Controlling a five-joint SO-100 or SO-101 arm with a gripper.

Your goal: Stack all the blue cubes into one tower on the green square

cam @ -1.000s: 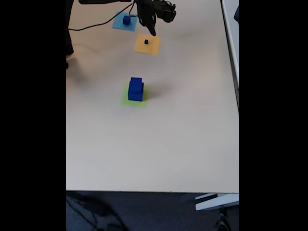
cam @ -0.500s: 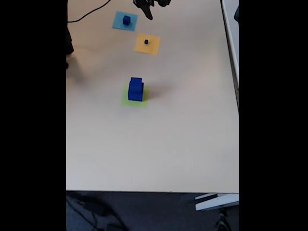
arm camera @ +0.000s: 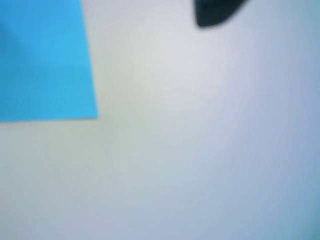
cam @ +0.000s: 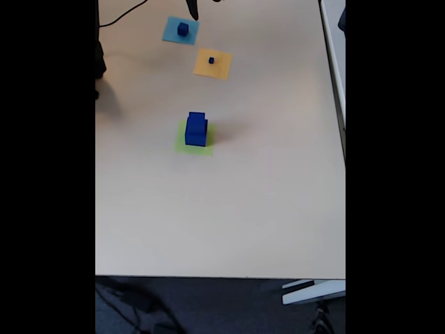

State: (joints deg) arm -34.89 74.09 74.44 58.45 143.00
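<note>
Black gripper [cam: 192, 8] mostly cut off at top edge of fixed view, can't tell how the jaws stand, medium blue cube [cam: 183, 29] on light-blue square [cam: 181, 30] just below, tiny cube [cam: 211, 60] on orange square [cam: 213, 63], blue tower [cam: 197, 129] on green square [cam: 195, 138] mid-table, wrist view blurry.

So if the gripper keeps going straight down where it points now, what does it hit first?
Probably bare table, just beside the light-blue paper. The gripper tip sits right of that paper's cube, though depth is unclear.
</note>
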